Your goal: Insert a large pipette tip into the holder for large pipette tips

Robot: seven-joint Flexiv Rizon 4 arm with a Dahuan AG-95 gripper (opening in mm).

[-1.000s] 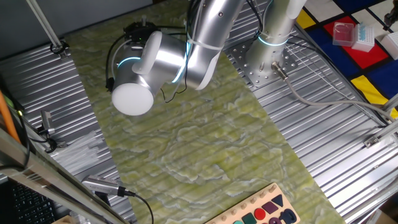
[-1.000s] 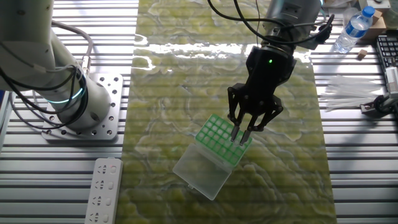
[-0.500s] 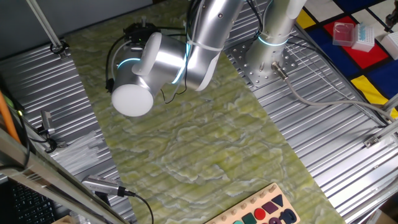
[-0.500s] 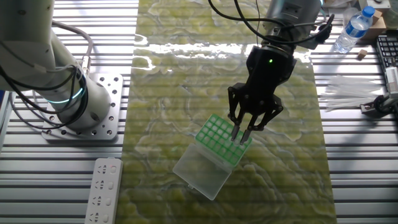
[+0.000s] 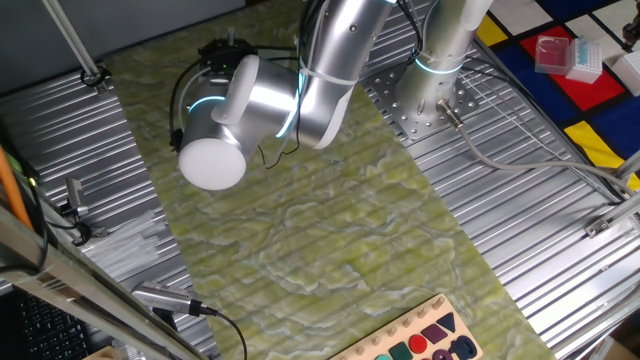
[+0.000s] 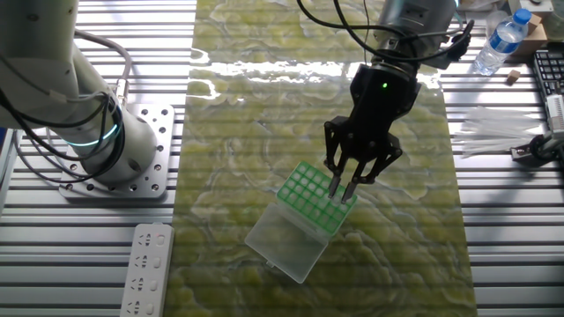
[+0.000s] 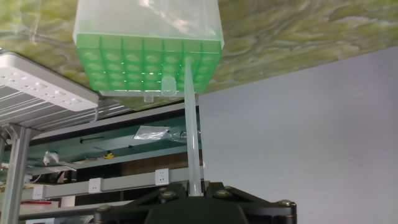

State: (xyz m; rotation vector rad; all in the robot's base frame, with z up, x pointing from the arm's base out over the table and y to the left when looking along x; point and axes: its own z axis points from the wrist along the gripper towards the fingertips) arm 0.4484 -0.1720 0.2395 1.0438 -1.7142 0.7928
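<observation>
In the hand view my gripper (image 7: 194,191) is shut on the wide end of the large pipette tip (image 7: 191,124), a long, nearly clear sliver. Its thin end reaches the green gridded top of the holder (image 7: 134,62), at a hole near the right edge. One short clear tip end (image 7: 166,85) sits in a hole beside it. In the other fixed view the gripper (image 6: 345,187) is steeply tilted over the holder's (image 6: 304,187) right side, and the holder's clear lid (image 6: 284,242) lies open toward the front. In one fixed view the arm (image 5: 250,100) hides both.
A pile of spare clear tips (image 6: 493,123) and a water bottle (image 6: 504,40) lie at the right. A white power strip (image 6: 145,269) and the arm's base (image 6: 88,132) are at the left. A red box (image 5: 553,50) and a blue-and-white box (image 5: 588,62) stand far off.
Almost nothing: the gripper with the tip has shifted only a hair over the holder.
</observation>
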